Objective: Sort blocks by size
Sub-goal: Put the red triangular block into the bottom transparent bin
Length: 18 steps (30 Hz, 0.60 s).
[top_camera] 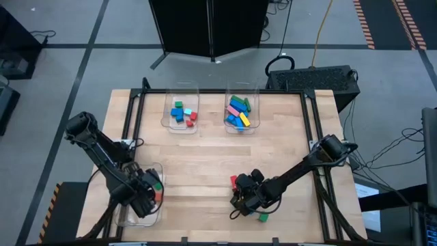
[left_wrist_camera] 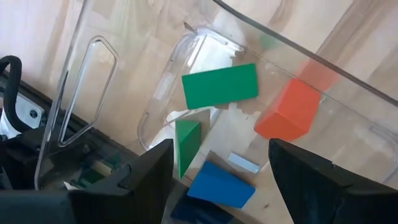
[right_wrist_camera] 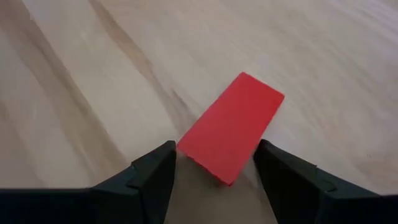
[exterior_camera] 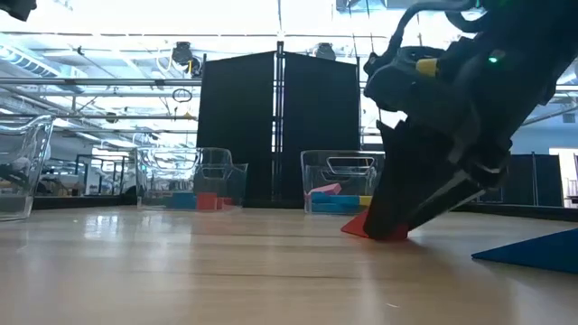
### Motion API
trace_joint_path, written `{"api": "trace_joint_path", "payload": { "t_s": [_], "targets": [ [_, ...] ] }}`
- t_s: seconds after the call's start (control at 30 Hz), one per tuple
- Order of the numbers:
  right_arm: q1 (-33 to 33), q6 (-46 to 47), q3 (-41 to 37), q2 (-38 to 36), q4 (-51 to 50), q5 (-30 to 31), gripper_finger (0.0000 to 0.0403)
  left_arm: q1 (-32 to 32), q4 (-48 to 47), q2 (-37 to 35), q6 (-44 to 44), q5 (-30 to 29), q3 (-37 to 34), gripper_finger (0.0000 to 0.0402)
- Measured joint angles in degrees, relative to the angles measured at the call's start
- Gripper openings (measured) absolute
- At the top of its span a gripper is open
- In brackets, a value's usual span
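I'm looking at a pale wooden counter point(top_camera: 205, 171) with a black partition behind it and cables on the grey floor. Two clear bins stand at the far edge: the left one point(top_camera: 180, 109) holds short blocks in blue, green, cyan and red, the right one point(top_camera: 242, 109) longer blocks in pink, blue, green, cyan and yellow. My right pincer point(right_wrist_camera: 214, 163) is down at the counter near the front edge, its fingers spread with a red block point(right_wrist_camera: 231, 127) lying flat between them; the pads sit just beside its long sides, and I cannot tell whether they touch it. A green block point(top_camera: 263, 217) lies close by. My left pincer point(left_wrist_camera: 217, 174) hangs open over a third clear bin point(top_camera: 143, 215) at the front left corner, which holds two green blocks point(left_wrist_camera: 219, 85), an orange-red block point(left_wrist_camera: 287, 112) and a blue block point(left_wrist_camera: 219, 185).
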Motion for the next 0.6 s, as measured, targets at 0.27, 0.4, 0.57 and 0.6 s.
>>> {"api": "trace_joint_path", "payload": {
  "t_s": [0.27,0.4,0.57,0.6],
  "targets": [
    [-0.08,0.23,-0.1,-0.94,-8.88,3.19,0.0197,0.29,0.5,0.01,0.08,-0.04,0.0,0.0263],
    [-0.06,-3.91,-0.1,-1.1,-7.29,3.65,0.0175,0.29,2.13,0.0,3.63,-3.05,0.0,0.0263],
    [-0.35,-8.93,-0.1,-0.9,-2.59,4.04,0.0155,0.62,4.74,0.01,7.23,-6.63,0.63,0.0263],
    [-0.6,-9.05,-0.1,-0.86,-2.62,3.94,0.0153,0.78,4.76,-0.01,7.2,-6.78,0.95,0.0263]
  ]
}}
